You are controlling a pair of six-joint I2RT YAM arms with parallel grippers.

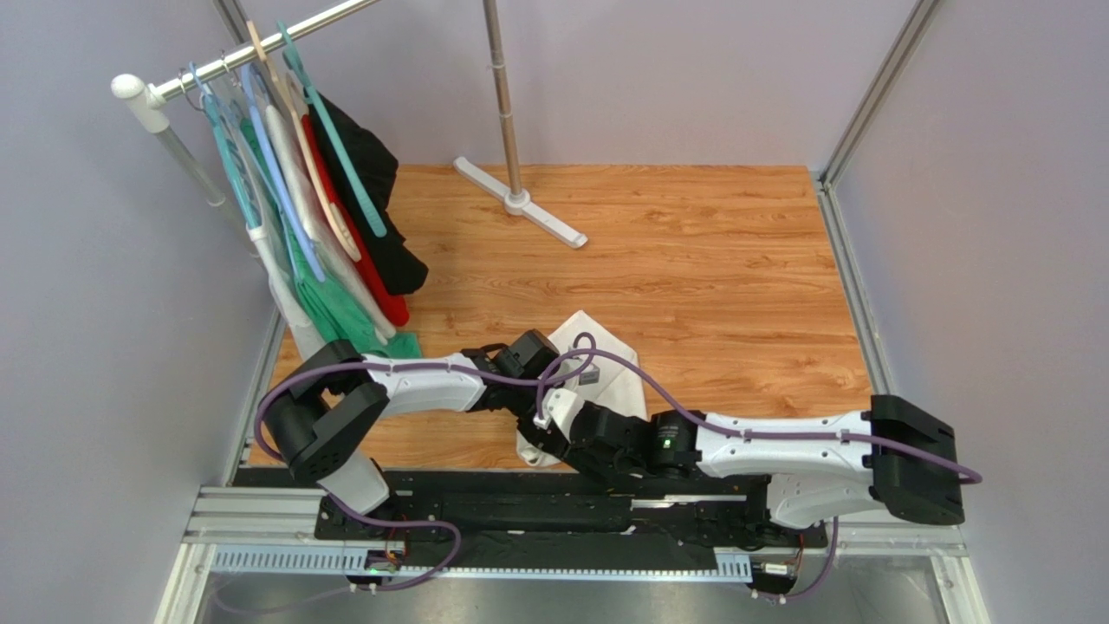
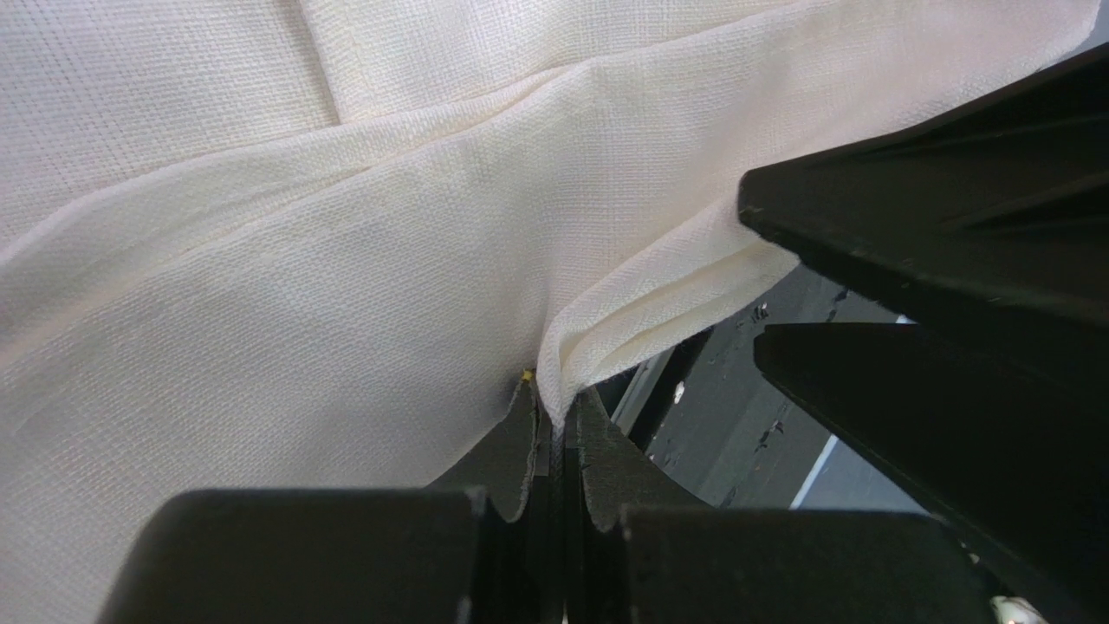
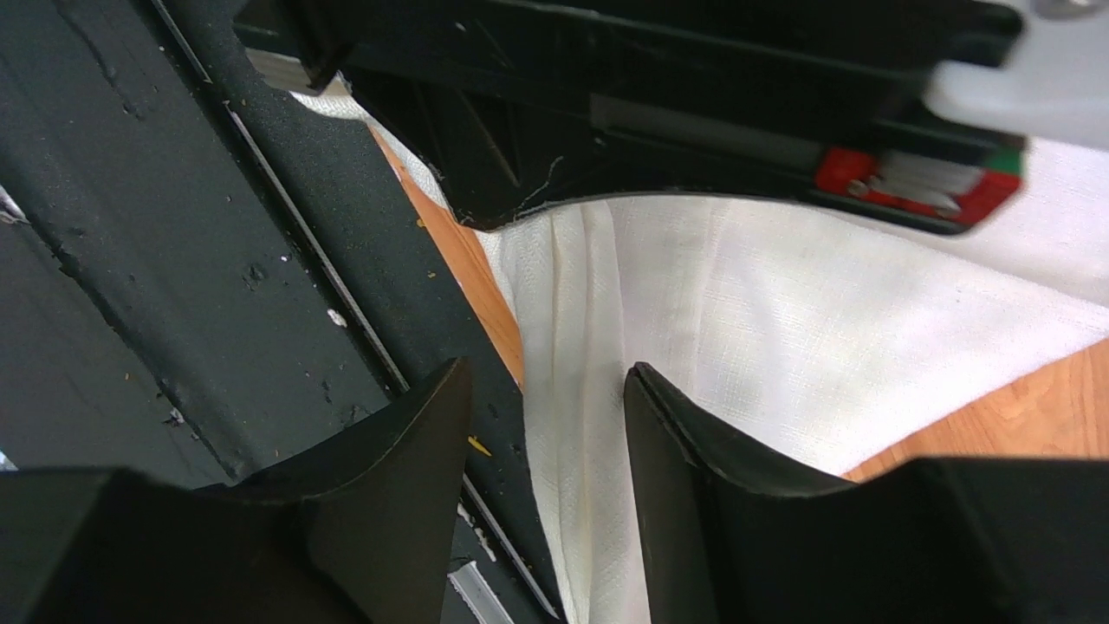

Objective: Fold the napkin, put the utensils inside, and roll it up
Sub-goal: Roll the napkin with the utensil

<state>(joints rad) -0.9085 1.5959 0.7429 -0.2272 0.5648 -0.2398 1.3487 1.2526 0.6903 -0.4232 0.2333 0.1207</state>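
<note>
- The large white square napkin of soft woven cloth [image 2: 326,299] lies bunched at the near edge of the light wooden tabletop [image 1: 703,260], between the 2 arms. 1 end appears to reach over the edge onto the black base rail [image 3: 156,260].
- The left gripper [image 2: 562,423] is clenched on a raised pleat of the napkin, its 2 fingertips pressed together with cloth pinched between them.
- The right gripper [image 3: 547,429] is spread, 1 finger on each side of a doubled edge of the cloth, gripping nothing yet.
- The step in hand looks like the fold. To do it well, the right fingers should close low on that doubled edge and take every layer. Both arms should then draw the cloth taut and carry it out onto bare wood—away from the rail—so it can be laid flat with its edges matched.
- From above, the arms cover most of the napkin, so the shape of the fold cannot be read.
- No utensil shows in any view. A tiny yellowish speck beside the left fingertips is too small to identify.
- How many layers the left pinch holds cannot be told.
</note>
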